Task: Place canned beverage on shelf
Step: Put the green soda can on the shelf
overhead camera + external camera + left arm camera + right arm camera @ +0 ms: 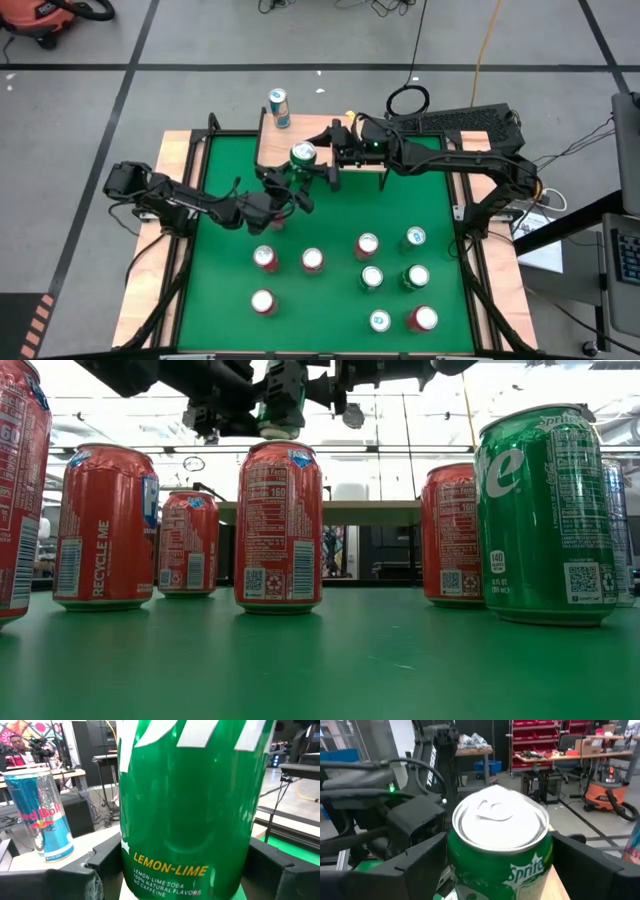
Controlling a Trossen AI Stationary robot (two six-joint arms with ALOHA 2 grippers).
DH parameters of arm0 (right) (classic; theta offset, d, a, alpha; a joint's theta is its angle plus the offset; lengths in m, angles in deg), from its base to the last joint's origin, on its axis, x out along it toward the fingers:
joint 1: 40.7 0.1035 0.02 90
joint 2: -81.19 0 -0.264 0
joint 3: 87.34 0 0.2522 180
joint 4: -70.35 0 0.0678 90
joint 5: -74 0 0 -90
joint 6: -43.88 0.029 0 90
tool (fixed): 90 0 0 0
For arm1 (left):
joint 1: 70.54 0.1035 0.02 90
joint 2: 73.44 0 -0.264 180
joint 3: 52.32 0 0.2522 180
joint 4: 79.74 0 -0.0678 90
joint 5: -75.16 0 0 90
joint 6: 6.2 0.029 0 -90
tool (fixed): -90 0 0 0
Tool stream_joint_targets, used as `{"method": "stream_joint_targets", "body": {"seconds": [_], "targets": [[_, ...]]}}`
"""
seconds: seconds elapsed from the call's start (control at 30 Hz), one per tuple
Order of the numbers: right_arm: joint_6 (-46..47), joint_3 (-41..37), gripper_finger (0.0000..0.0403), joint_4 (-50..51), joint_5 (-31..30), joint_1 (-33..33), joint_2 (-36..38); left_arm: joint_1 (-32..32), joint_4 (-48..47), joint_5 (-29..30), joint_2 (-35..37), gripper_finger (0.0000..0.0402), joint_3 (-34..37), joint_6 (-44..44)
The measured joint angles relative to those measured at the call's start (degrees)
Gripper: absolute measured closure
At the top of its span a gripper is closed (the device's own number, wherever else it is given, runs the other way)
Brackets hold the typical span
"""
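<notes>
A green Sprite can (pixel 303 153) hangs upright over the near edge of the shelf (pixel 282 146), a small wooden-topped stand at the green table's far side. My left gripper (pixel 292 180) reaches in from the near left and is shut on the can's lower body. My right gripper (pixel 500 865) comes level from the right. It is open, with one finger on either side of the can's top part (pixel 497 827) and not touching it. A blue-and-silver Red Bull can (pixel 278 107) stands on its base on the shelf's far left corner. My left gripper pinches the green can's lower side wall (pixel 135 870) between its two fingers (pixel 102 865). They come level from the table's near left, one on each side of the can. The can stands upright in the hold, above the table and the shelf plank in the low view.
Several red and green cans stand on the green table (pixel 220 240) nearer the front, among them a red one (pixel 265 258) and a green one (pixel 415 238). The far side of the shelf top behind the held can is bare wood. A person (pixel 17 747) sits in the room beyond.
</notes>
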Motion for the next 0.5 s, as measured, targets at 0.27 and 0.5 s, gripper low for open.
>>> {"method": "stream_joint_targets", "body": {"seconds": [0.27, 0.5], "targets": [[-2.6, 0.0, 0.0065, -1.7, 0.1, 0.0, -1.3, 0.2, 0.2, -0.9, 0.1, 0.0114, 0.0, -0.4], [-3.4, 0.0, 0.0104, -2.5, 0.3, 0.0, -1.3, 0.3, 0.2, -1.0, 0.1, 0.0114, 0.0, -0.4]]}}
